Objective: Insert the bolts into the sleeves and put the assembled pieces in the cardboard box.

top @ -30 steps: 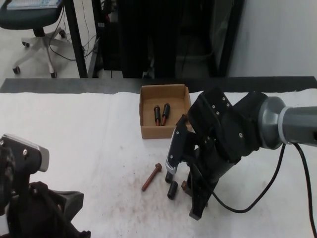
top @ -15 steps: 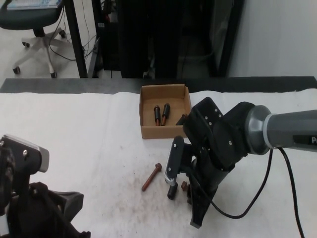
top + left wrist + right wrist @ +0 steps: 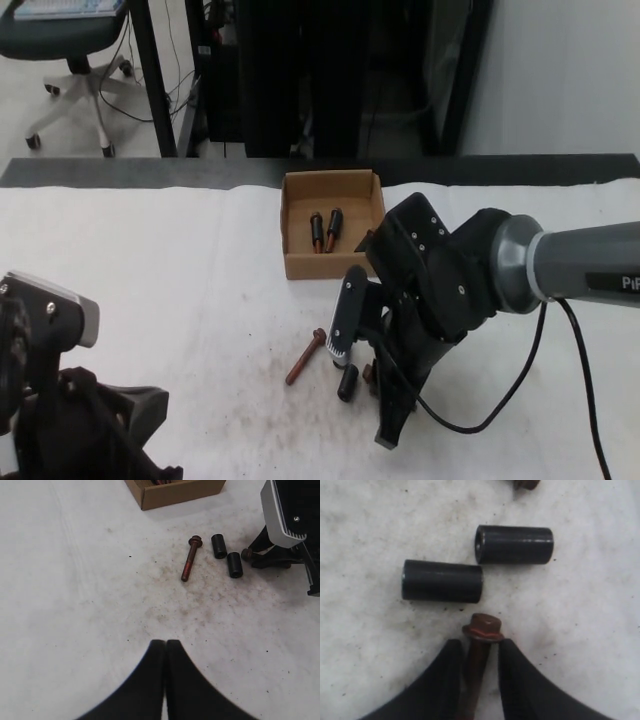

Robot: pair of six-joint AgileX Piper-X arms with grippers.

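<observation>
**Rust-brown bolt (image 3: 476, 655) clamped, insertion pending**

The bolt is pinched by the right gripper (image 3: 480, 641), its head just beside two black sleeves (image 3: 442, 581) on the bench (image 3: 580, 630). Insertion is judged in hand; the shank must be lined up with a sleeve bore. The left gripper (image 3: 166, 645) is closed, empty. No legible print is seen on the parts.
</observation>
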